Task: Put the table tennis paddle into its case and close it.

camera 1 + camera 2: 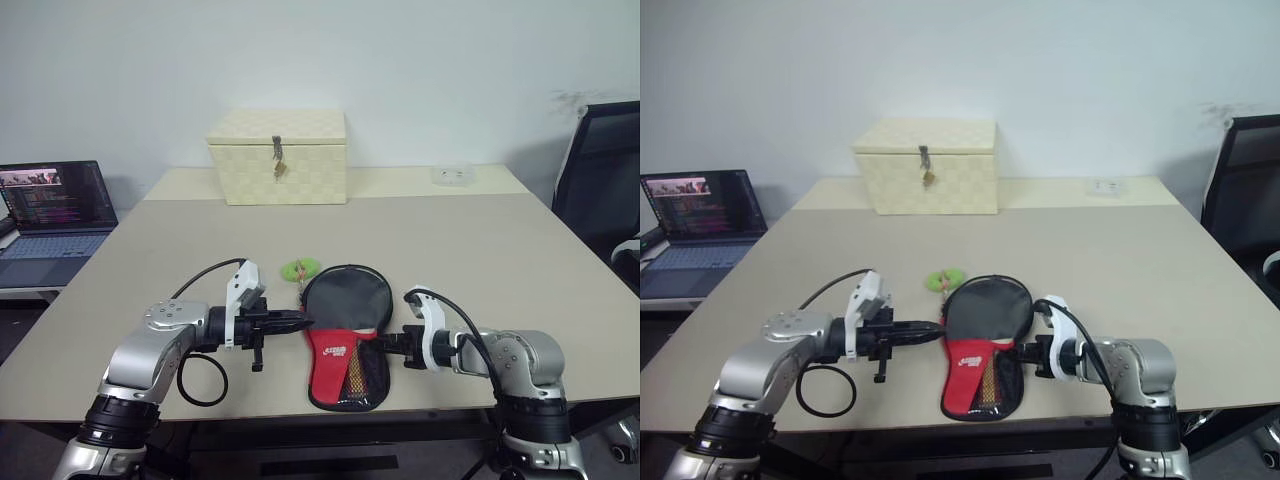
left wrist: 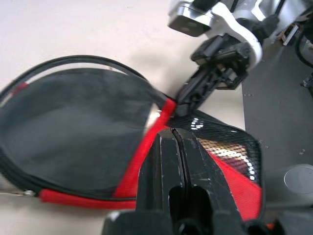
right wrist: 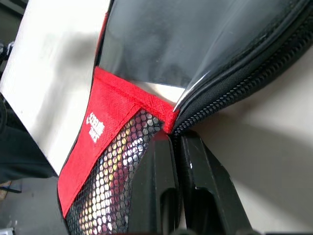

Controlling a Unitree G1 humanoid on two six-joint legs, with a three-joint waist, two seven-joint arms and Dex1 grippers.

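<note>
I have the case point(image 1: 345, 335) lying flat at the near edge of the table point(image 1: 480, 250), its round black end pointing to 12 o'clock and its red panel with mesh pointing to 6 o'clock, toward me. I cannot tell from these views whether the table tennis paddle is inside it; I see only black fabric, the red logo panel and the mesh.

My left gripper point(image 1: 297, 319) comes in from 9 o'clock of the case, pointing across toward 3 o'clock. Its two black fingers point(image 2: 173, 166) are pressed together with no gap, their tips right at the case's left edge where the black round part meets the red panel. I cannot tell whether they pinch any fabric there.

My right gripper point(image 1: 385, 341) comes in from 3 o'clock of the case. Its fingers point(image 3: 168, 181) are likewise pressed tight, tips at the zipper seam where the red trim meets the black zipped edge. Whether they clamp the seam, I cannot tell.

So the case sits between the two claws, one at each side of its neck.

A small green object point(image 1: 300, 268) lies just past the case at 11 o'clock. The cream woven box point(image 1: 279, 157) stands well beyond at 12 o'clock, a laptop point(image 1: 55, 220) off at 10 o'clock.
</note>
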